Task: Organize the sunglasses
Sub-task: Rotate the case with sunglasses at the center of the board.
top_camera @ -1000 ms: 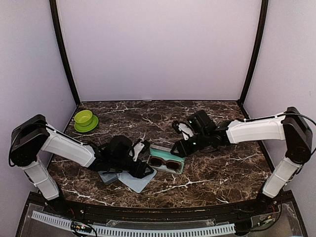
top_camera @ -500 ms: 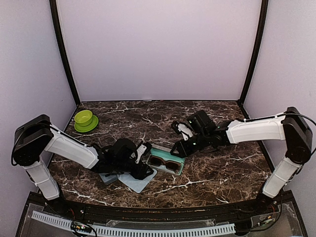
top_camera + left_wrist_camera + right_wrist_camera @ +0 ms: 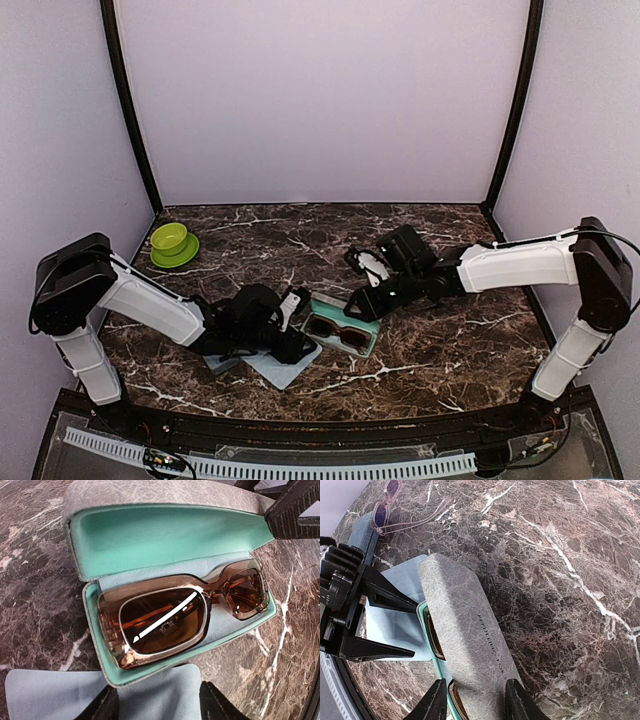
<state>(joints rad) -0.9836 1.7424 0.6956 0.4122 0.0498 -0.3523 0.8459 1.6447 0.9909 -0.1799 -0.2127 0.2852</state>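
Note:
Brown-framed sunglasses (image 3: 185, 612) lie in an open grey, teal-lined case (image 3: 165, 540), seen near the table's middle in the top view as case (image 3: 342, 330). My left gripper (image 3: 162, 707) hangs open low over a pale blue cloth (image 3: 150, 695), just in front of the case's near rim. Its fingers (image 3: 107, 705) stand either side of a cloth corner. My right gripper (image 3: 475, 700) is closed across the raised grey lid (image 3: 465, 625), one finger on each long edge. A second, pink-clear pair of sunglasses (image 3: 395, 507) rests on a blue-grey object behind the left gripper.
A green bowl on a green plate (image 3: 172, 243) stands at the back left. The blue cloth (image 3: 275, 365) spreads toward the near edge, with a grey-blue object (image 3: 222, 360) partly under the left arm. Both forearms reach low over the table's middle.
The left gripper has barely moved and is still close to the case's rim. The right gripper's fingers have narrowed a little on the lid.

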